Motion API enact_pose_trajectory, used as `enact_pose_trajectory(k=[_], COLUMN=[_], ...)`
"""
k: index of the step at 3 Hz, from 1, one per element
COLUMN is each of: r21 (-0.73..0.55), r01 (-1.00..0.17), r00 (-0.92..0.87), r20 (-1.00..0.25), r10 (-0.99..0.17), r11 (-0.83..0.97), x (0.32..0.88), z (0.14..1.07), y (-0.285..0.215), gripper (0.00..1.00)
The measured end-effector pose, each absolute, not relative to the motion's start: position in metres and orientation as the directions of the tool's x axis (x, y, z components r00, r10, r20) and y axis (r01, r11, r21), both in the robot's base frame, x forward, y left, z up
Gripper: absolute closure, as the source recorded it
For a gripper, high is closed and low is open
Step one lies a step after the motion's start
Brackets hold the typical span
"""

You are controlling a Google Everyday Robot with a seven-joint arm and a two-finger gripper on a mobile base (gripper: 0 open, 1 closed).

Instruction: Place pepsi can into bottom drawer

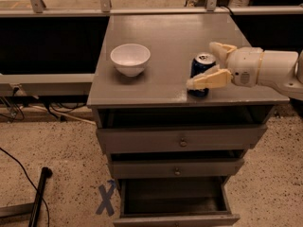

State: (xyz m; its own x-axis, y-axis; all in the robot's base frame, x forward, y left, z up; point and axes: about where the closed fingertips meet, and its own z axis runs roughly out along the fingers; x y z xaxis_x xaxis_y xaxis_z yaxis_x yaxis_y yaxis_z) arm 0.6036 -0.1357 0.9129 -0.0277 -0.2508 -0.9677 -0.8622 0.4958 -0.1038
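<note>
The pepsi can (pixel 200 73), dark blue with a silver top, stands upright near the front right of the grey cabinet top (pixel 165 37). My gripper (pixel 204 64) reaches in from the right, its cream fingers (pixel 208 79) open on either side of the can, one in front and one behind. The can still rests on the top. The bottom drawer (pixel 176 196) is pulled open below, showing a dark interior.
A white bowl (pixel 130 59) sits on the left part of the cabinet top. Two shallower drawers with small round knobs (pixel 182 142) are slightly open above the bottom one. A blue X mark (pixel 106 199) and a black pole (pixel 39 193) are on the floor at left.
</note>
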Motion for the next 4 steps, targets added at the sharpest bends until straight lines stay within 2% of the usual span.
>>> enact_pose_trajectory(k=[1, 2, 3, 4], r21=[-0.064, -0.044, -0.052, -0.132], r01=[-0.872, -0.890, -0.908, -0.927], r00=[-0.031, -0.006, 0.037, 0.134], r20=[-0.982, -0.994, -0.998, -0.991], r10=[-0.184, -0.108, -0.043, -0.017], r11=[0.485, 0.454, 0.416, 0.350], x=[0.606, 0.605, 0.597, 0.570], z=[0.906, 0.905, 0.914, 0.945], y=[-0.129, -0.126, -0.130, -0.140], gripper=[0.18, 0.41, 0.64, 0.88])
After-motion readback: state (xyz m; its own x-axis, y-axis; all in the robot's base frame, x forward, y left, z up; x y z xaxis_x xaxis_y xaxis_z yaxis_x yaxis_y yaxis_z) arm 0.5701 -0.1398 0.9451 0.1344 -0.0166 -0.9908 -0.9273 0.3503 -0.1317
